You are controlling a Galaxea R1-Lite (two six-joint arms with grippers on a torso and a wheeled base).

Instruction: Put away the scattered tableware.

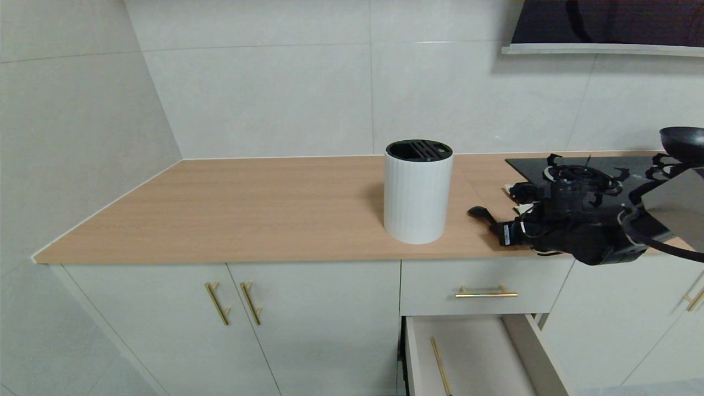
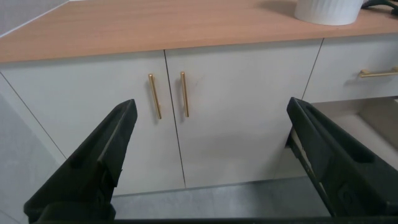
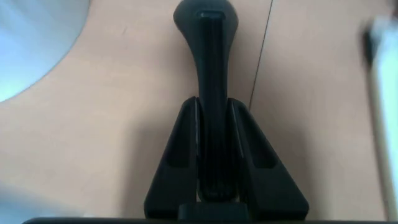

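Handle (image 3: 207, 25) of black utensil clamped in right gripper (image 3: 213, 106) near counter's (image 1: 247, 209) front edge; best lifted clear, then lined up over holder (image 1: 418, 192) slots. Left gripper (image 2: 211, 109) apart.

**Cropped, hidden and blurred**

The black utensil (image 1: 477, 212) near the counter's (image 1: 247, 209) front edge shows only its rounded handle end. The rest is lost inside the right gripper (image 1: 503, 230), so its kind cannot be told. Both wrist views crop the white holder (image 1: 417, 192) to a curved sliver. A pale object (image 3: 380, 87) beside the utensil is blurred. The head view's bottom edge cuts the open drawer (image 1: 525, 352), and the thin stick (image 1: 440, 364) inside is too small to name.
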